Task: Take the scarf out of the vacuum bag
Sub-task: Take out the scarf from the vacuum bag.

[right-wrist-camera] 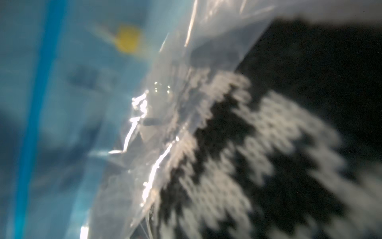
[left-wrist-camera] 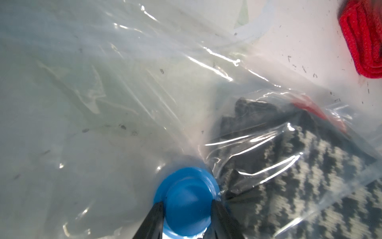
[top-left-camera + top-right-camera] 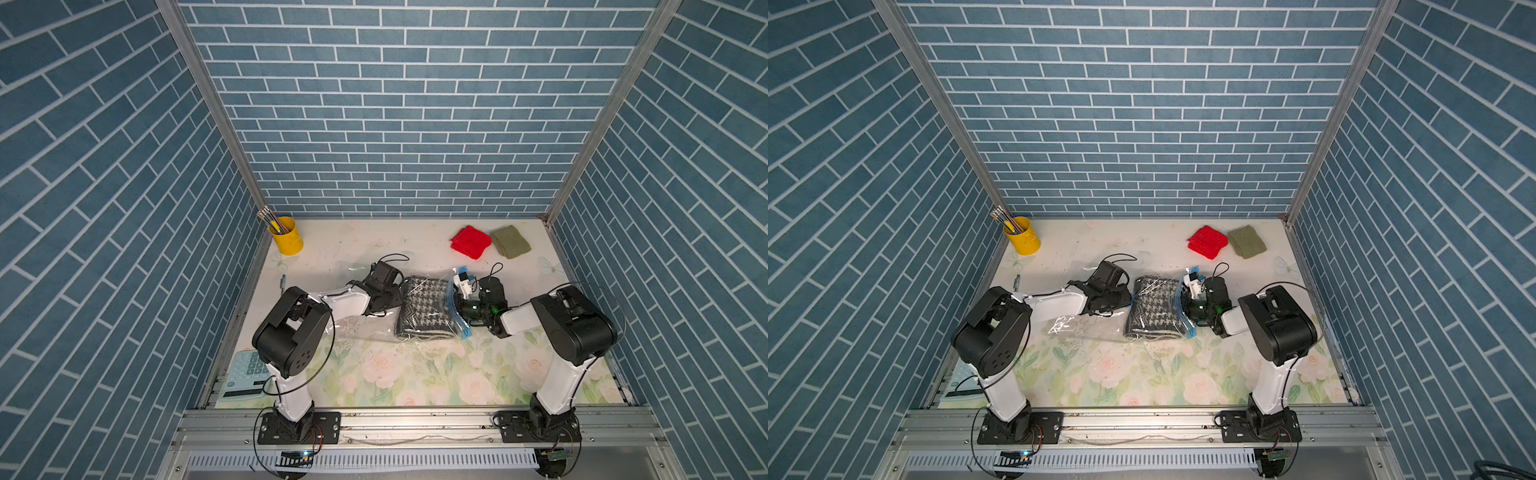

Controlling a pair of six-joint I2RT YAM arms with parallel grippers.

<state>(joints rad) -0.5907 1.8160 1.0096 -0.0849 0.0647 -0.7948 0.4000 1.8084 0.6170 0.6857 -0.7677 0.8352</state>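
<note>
Floral table | right gripper tips hidden by vacuum bag | scarf blurred

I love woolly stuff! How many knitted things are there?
3: the scarf inside the vacuum bag in the middle, and the red knit and green knit side by side at the far right. More could be hidden.

Table: floral cover, paler in the far part.
Far left: yellow cup with pencils.
Far right: red knit, green knit just beside.
Middle: clear vacuum bag.
Near left: calculator.
</note>
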